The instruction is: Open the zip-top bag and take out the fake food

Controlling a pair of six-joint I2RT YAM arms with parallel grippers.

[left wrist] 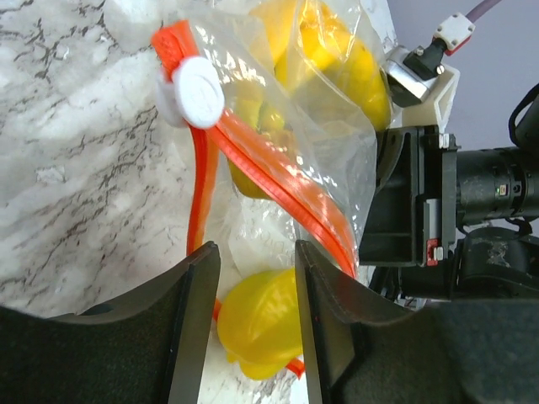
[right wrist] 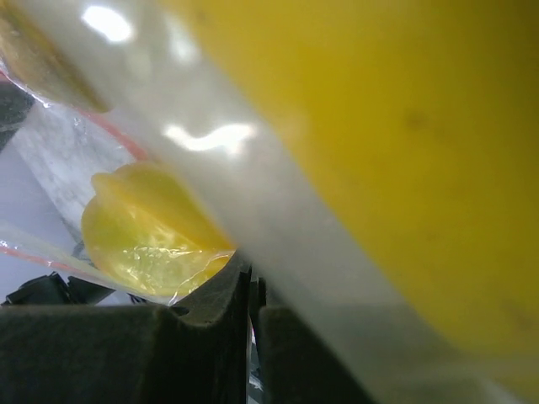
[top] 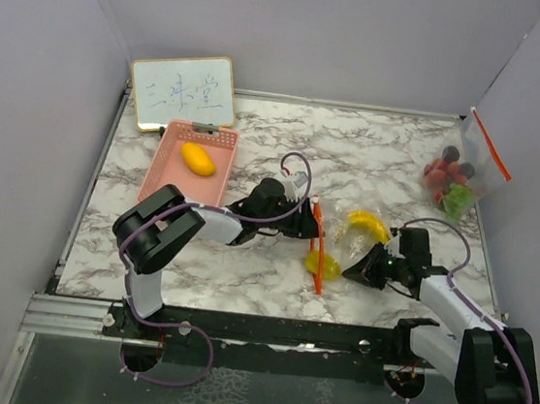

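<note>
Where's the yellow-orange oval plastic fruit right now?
Top view, far left: the oval fruit lies in the pink plastic basket, just below the small whiteboard.

Clear glossy plastic bag (left wrist: 337, 143), shiny yellow plastic fruit (left wrist: 261, 324), smooth marble-patterned table (top: 242, 277), pink plastic basket (top: 166, 171)

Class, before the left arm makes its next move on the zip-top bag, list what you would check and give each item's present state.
1. Mouth of the zip-top bag parted: ok.
2. The right tool shut on the bag's edge: ok.
3. The left tool open: ok.
4. The yellow piece in line with the left tool's gap: ok.
5. The yellow piece free of film: cannot tell.
6. The banana out of the bag: not ok, inside.
</note>
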